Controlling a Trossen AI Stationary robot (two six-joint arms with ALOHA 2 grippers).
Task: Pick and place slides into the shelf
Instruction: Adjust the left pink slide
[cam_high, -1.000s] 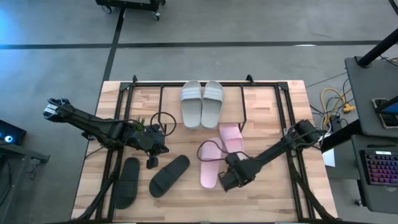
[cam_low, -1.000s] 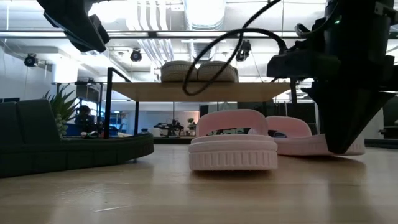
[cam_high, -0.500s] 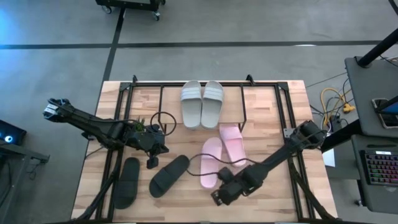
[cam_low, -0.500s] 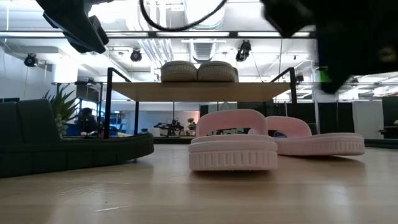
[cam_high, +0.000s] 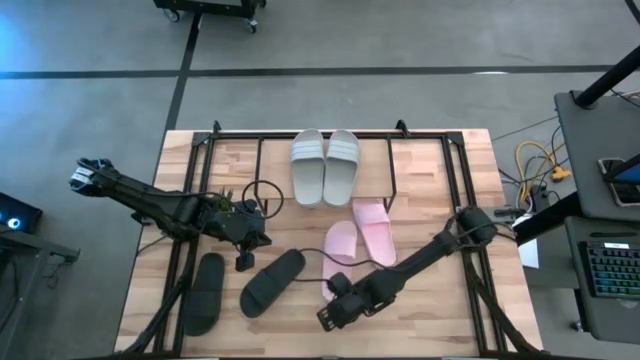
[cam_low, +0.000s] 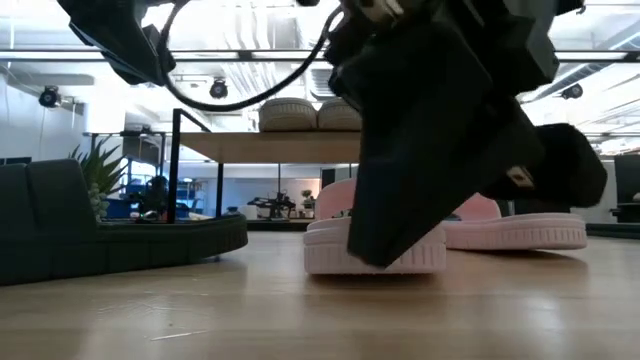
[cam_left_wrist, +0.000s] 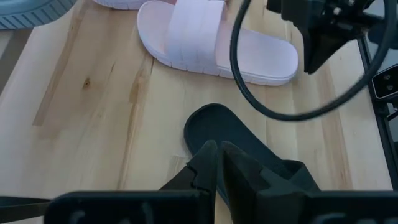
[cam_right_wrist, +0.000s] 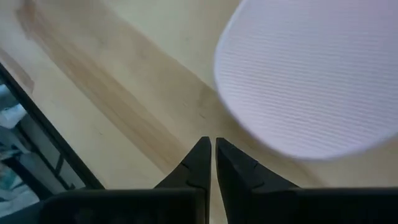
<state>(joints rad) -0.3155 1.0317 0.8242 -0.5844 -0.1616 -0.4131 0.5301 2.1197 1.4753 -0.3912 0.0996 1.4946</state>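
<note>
Robotics lab or open workshop. Grey concrete floor (cam_high: 90, 40), exposed ceiling ducts (cam_low: 240, 75) with track lights, grey desk (cam_high: 430, 160), computer keyboard (cam_high: 612, 270) and loose cables (cam_high: 535, 160) alongside.

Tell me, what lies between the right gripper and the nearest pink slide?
Only bare wooden table: in the right wrist view, the shut right gripper points just short of the pink slide.

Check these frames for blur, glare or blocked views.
Low view: the right arm looms dark and close, hiding part of the near pink slide; bright ceiling lights backlight the shelf. Right wrist view: the pink slide's heel is soft. High view: evenly lit, sharp.
</note>
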